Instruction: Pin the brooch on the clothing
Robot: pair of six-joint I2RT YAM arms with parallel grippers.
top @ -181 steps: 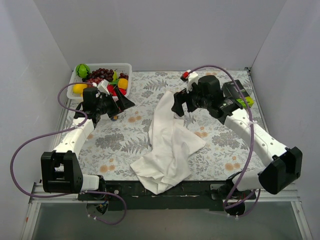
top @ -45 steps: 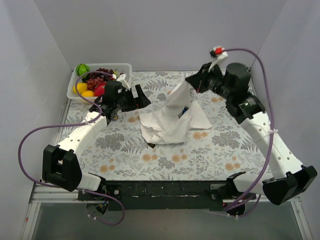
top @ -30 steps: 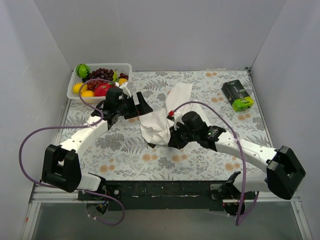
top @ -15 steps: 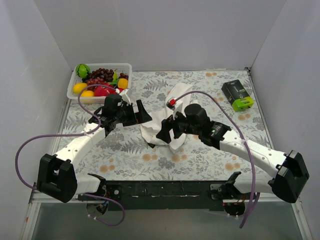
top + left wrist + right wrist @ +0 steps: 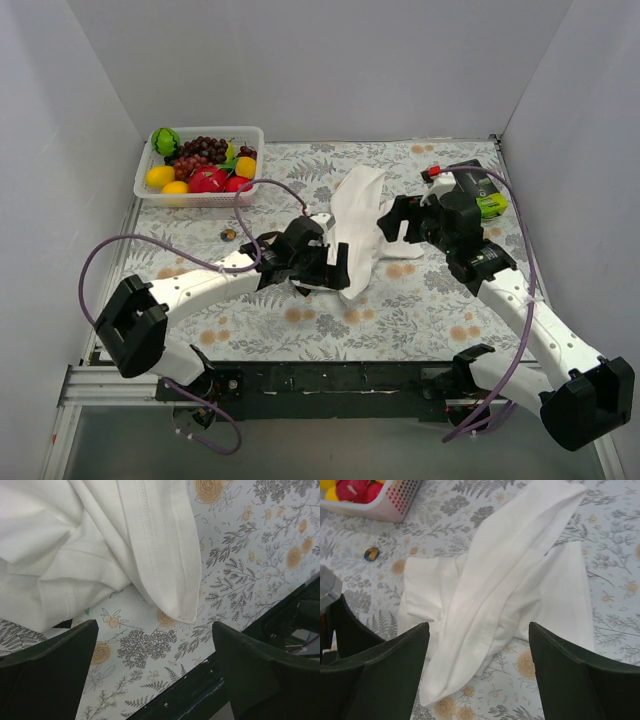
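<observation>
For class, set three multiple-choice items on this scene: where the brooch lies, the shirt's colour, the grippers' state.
1. The brooch lies: A in the basket; B on the tablecloth; C on the green box.
2. The shirt is: A blue; B black; C white.
3. The left gripper and right gripper are: A both open; B both shut; C one shut.
Key: B, it sits on bare cloth; C, its fabric is white; A, wrist views show spread fingers.

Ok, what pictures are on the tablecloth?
The tablecloth is pale, with grey ferns and leaves and orange-yellow flowers. The left wrist view shows it best.
</observation>
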